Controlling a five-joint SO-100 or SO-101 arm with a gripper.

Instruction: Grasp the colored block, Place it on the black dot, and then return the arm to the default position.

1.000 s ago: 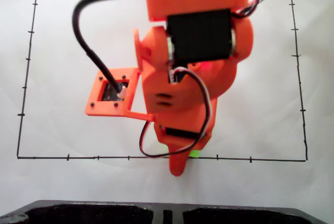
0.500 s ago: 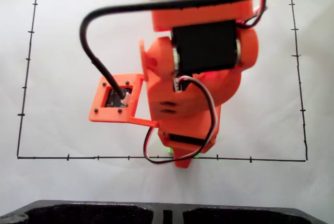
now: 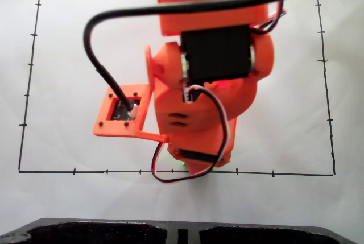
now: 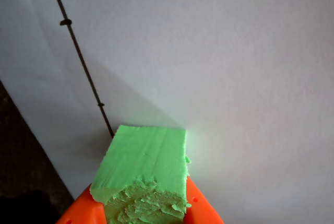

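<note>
In the wrist view the colored block (image 4: 146,166), bright green with a rough torn face, sits between two orange fingers (image 4: 201,211) at the bottom edge. My gripper (image 4: 140,211) is shut on it, above white paper where it casts a shadow. In the fixed view the orange arm (image 3: 199,107) covers the middle of the paper. My gripper (image 3: 196,171) points down at the lower border line, and only a green sliver of the block (image 3: 183,165) peeks out beside it. The black dot is hidden or out of view.
A thin black border line with tick marks (image 3: 85,171) frames the white paper (image 3: 68,56). A black moulded edge (image 3: 114,232) runs along the bottom of the fixed view. The wrist view has the border line (image 4: 86,78) and a dark surface (image 4: 21,172) at the left.
The gripper tip has drawn back up the fixed view, from below the lower border line to on it. The green sliver went from the tip's right side to its left.
</note>
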